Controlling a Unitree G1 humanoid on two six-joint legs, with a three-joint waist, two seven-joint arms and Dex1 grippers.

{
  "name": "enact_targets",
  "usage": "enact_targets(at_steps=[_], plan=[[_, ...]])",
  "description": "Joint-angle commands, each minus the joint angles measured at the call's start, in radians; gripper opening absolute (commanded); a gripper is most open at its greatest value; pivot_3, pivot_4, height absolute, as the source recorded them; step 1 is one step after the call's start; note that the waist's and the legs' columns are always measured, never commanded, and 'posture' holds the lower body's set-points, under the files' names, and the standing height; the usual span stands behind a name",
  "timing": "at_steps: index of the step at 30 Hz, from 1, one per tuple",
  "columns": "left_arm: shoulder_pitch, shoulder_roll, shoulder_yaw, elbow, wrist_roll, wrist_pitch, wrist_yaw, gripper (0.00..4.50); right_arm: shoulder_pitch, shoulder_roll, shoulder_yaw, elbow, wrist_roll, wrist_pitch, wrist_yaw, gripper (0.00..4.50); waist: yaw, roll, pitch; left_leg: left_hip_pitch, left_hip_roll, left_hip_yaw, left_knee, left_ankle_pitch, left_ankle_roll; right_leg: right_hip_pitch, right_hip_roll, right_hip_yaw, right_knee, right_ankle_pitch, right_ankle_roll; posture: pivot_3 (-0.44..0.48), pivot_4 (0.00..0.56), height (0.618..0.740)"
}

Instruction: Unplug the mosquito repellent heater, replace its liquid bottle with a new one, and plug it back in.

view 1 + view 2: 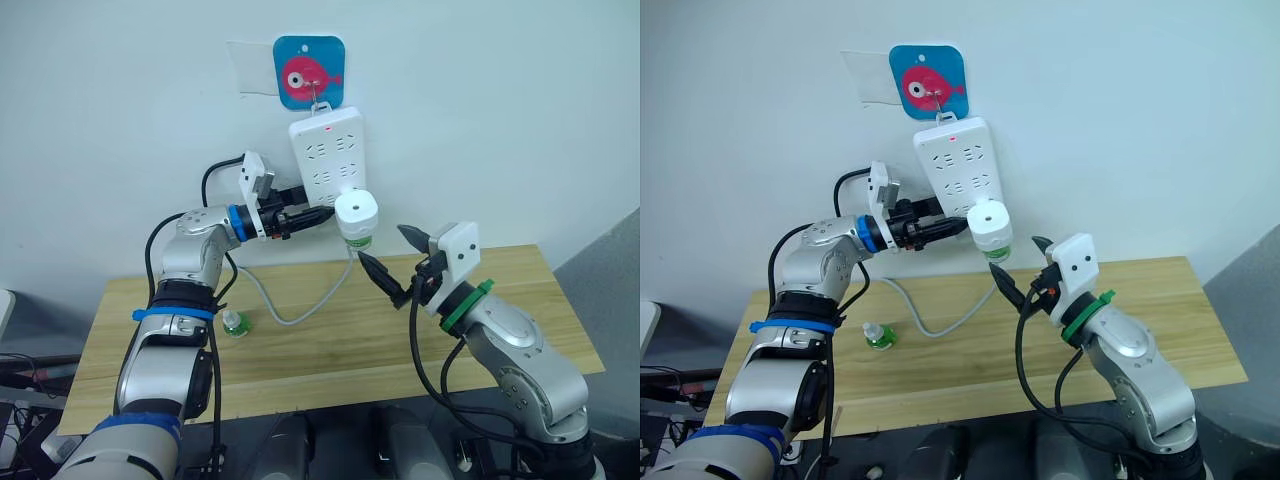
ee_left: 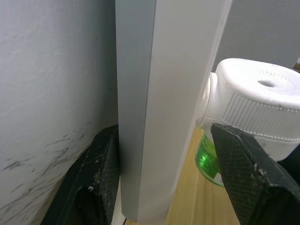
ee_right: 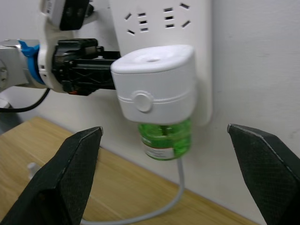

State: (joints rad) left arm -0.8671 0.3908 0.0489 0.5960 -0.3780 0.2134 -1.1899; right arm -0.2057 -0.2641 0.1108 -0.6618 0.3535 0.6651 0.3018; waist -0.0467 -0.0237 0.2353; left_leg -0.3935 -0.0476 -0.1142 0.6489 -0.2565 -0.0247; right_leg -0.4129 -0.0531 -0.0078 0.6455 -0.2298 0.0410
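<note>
A long white power strip hangs upright on the pale wall from a hook on a blue square sticker showing a pink fish. Its grey cable droops in a loop onto the light wooden table.

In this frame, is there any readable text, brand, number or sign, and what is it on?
No readable words or numbers.
Blue hanger plaque: a pink fish picture, no lettering.
Power strip: a red indicator light, no legible print.
Green bottle under the mosquito repellent heater: its label is too blurred to read.
</note>
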Motion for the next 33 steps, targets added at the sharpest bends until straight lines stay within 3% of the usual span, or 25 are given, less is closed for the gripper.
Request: enact_targets(at_steps=[1,5,9,22,31,33], plan=[[-0.038,-0.011,0.003,-0.047,-0.02,0.007,-0.014,3.03,-0.024,0.016,0.003,-0.04,0.006,-0.001,-0.018,4.5,0.0,0.0,0.0,0.0,0.0,0.0,0.0,0.0,0.0,0.0,0.0,0.0,0.0,0.0,0.0,-0.15,0.241,0.74],[-0.039,-0.012,0.006,-0.04,-0.016,0.001,-0.009,2.53,-0.041,0.034,0.009,-0.034,0.002,0.011,-0.038,4.5,0.0,0.0,0.0,0.0,0.0,-0.002,0.0,0.0,0.0,0.0,0.0,0.0,0.0,0.0,0.0,-0.151,0.244,0.74],[-0.038,-0.007,0.011,-0.035,-0.016,0.001,-0.011,1.32,-0.06,0.049,0.02,-0.031,-0.013,0.024,-0.065,4.5,-0.001,0.001,0.001,-0.001,0.0,-0.003,0.0,0.0,0.0,-0.001,0.0,0.0,0.0,0.0,0.0,-0.148,0.248,0.74],[-0.046,-0.013,0.009,-0.019,0.007,-0.019,0.014,1.32,-0.215,0.136,0.129,0.057,-0.16,0.081,-0.202,4.5,-0.004,0.002,0.006,-0.002,0.0,-0.004,0.001,0.002,-0.002,-0.003,0.0,0.0,0.001,0.0,0.0,-0.142,0.261,0.74],[-0.039,-0.008,0.01,-0.028,0.012,-0.029,0.023,1.32,-0.251,0.17,0.153,0.101,-0.234,0.064,-0.223,4.5,-0.004,0.002,0.006,-0.006,-0.001,-0.006,0.001,0.003,-0.004,-0.007,0.0,-0.002,0.003,0.001,-0.001,-0.131,0.261,0.74],[-0.038,-0.005,0.012,-0.028,0.011,-0.029,0.023,1.32,-0.25,0.174,0.152,0.102,-0.239,0.06,-0.22,4.12,-0.004,0.002,0.006,-0.006,0.0,-0.006,0.001,0.003,-0.004,-0.007,0.0,-0.002,0.003,0.001,-0.002,-0.124,0.259,0.74]])
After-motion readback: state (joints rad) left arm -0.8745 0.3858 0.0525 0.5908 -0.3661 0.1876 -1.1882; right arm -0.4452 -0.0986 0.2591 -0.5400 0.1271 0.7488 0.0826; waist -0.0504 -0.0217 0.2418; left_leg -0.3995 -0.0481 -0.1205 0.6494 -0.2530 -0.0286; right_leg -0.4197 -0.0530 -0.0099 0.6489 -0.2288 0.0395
